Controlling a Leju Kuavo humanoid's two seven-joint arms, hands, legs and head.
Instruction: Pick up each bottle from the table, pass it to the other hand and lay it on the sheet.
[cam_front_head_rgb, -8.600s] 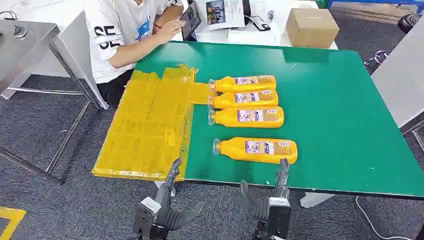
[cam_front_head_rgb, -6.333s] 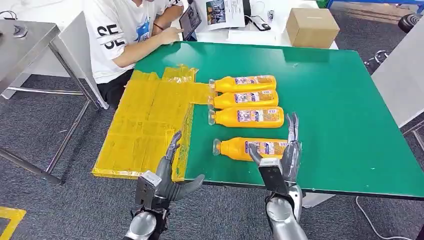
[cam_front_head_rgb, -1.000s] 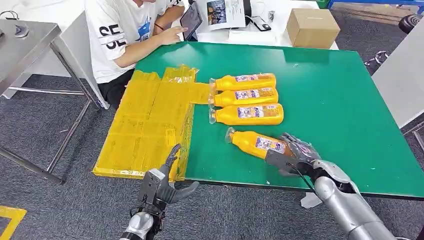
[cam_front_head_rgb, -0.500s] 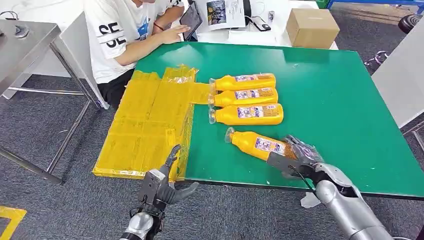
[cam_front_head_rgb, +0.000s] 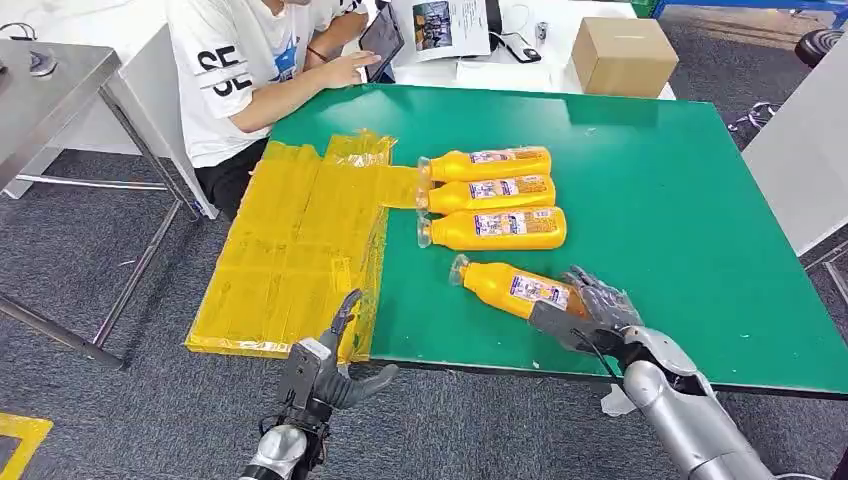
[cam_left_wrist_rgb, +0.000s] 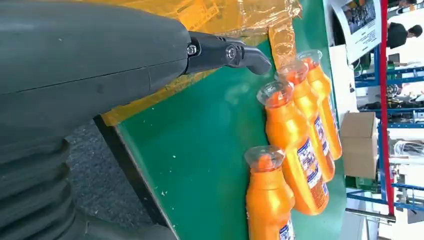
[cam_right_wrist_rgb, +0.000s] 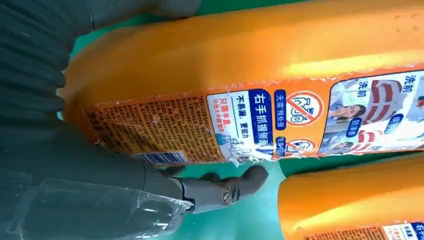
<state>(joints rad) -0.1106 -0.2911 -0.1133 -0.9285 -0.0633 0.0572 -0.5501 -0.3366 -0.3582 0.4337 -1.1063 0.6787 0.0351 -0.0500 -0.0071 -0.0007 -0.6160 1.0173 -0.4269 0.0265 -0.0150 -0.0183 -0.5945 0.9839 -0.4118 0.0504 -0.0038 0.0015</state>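
Observation:
Four orange bottles lie on the green table (cam_front_head_rgb: 680, 230). Three lie side by side (cam_front_head_rgb: 492, 196) just right of the yellow sheet (cam_front_head_rgb: 300, 250). The nearest bottle (cam_front_head_rgb: 508, 287) lies askew with its cap toward the sheet. My right hand (cam_front_head_rgb: 592, 312) grips its base; in the right wrist view the thumb (cam_right_wrist_rgb: 220, 192) and the fingers wrap the labelled body (cam_right_wrist_rgb: 250, 75). My left hand (cam_front_head_rgb: 325, 365) hangs open just in front of the table's front edge, by the sheet's near corner. The left wrist view shows a fingertip (cam_left_wrist_rgb: 245, 52) over the sheet's edge (cam_left_wrist_rgb: 200, 10), apart from the bottles (cam_left_wrist_rgb: 295, 145).
A person in a white T-shirt (cam_front_head_rgb: 240, 70) sits at the table's far left corner with a tablet (cam_front_head_rgb: 382, 38). A cardboard box (cam_front_head_rgb: 622, 52) stands behind the table. A grey metal table (cam_front_head_rgb: 50, 75) is at the left, a white panel (cam_front_head_rgb: 800, 150) at the right.
Since the earliest frames my right hand came down to the nearest bottle, closed around its base and turned it askew. In the last second hardly anything has moved; the left hand stays put.

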